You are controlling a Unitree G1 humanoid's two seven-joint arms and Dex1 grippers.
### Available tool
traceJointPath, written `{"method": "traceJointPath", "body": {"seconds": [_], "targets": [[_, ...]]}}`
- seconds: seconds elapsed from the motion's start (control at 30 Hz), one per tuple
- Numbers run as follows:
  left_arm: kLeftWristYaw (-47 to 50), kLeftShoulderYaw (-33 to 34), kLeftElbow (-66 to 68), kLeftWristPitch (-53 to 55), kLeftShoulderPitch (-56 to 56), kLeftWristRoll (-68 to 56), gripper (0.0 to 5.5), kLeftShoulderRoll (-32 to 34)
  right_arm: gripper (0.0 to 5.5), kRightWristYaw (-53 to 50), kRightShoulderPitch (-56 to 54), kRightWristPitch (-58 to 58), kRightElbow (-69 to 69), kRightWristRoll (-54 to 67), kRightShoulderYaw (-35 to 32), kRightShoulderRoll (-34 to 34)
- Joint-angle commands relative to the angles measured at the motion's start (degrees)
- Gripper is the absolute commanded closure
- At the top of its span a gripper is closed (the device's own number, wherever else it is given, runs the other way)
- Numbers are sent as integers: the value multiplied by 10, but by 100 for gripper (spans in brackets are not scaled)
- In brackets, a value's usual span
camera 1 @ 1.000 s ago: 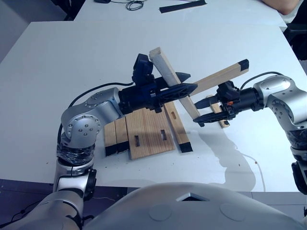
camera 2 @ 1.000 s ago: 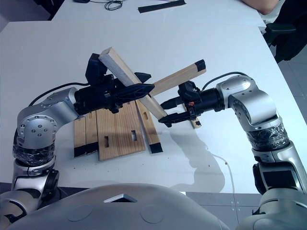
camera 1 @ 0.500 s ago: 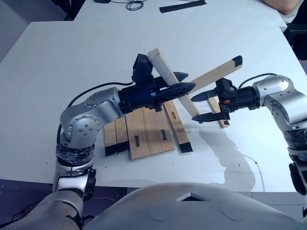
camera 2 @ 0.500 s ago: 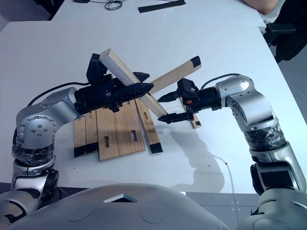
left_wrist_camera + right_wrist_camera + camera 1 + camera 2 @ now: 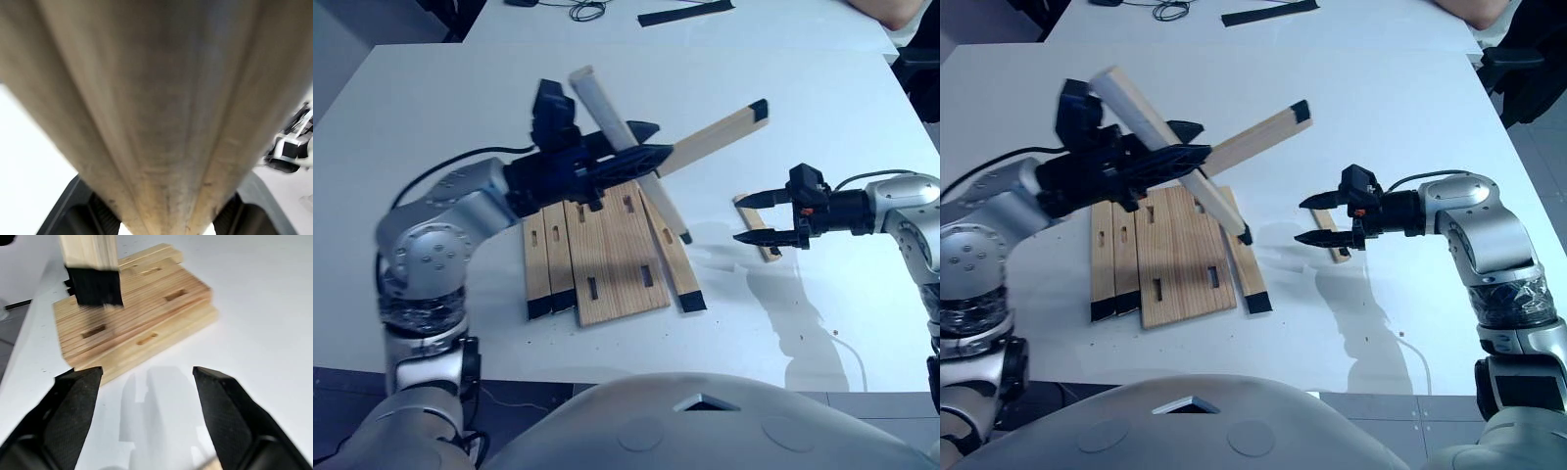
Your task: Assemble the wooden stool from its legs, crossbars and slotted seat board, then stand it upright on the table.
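My left tool (image 5: 651, 143) is pinching a pale wooden leg (image 5: 598, 95), which is tilted in the air above the slotted seat board (image 5: 612, 257). A second leg (image 5: 720, 131), black-tipped, crosses the first at the tool. The seat board lies flat on the tabletop (image 5: 431, 108), with slotted slats (image 5: 548, 262) just beside it. My right tool (image 5: 744, 219) is spread wide and hovers at a short crossbar (image 5: 766, 247) lying on the tabletop, well apart from the board.

Seat board (image 5: 617, 266) on table (image 5: 440, 108), crossed legs (image 5: 715, 135) above it, crossbar (image 5: 770, 252) on table to its right
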Motion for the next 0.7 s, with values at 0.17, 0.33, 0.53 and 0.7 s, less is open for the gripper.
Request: {"method": "traceJointPath", "body": {"seconds": [0.17, 0.33, 0.53, 0.7], "targets": [[-109, 76, -78, -45, 82, 32, 328, 108, 211, -44, 81, 11, -50, 24, -78, -20], [-162, 120, -127, -83, 160, 45, 328, 130, 211, -69, 110, 18, -69, 33, -107, -19], [-247, 149, -119, -174, 268, 135, 328, 131, 211, -88, 138, 24, -88, 44, -132, -22], [-298, 149, -85, -241, 323, 194, 328, 129, 211, -96, 137, 23, -91, 41, -129, -19]]}}
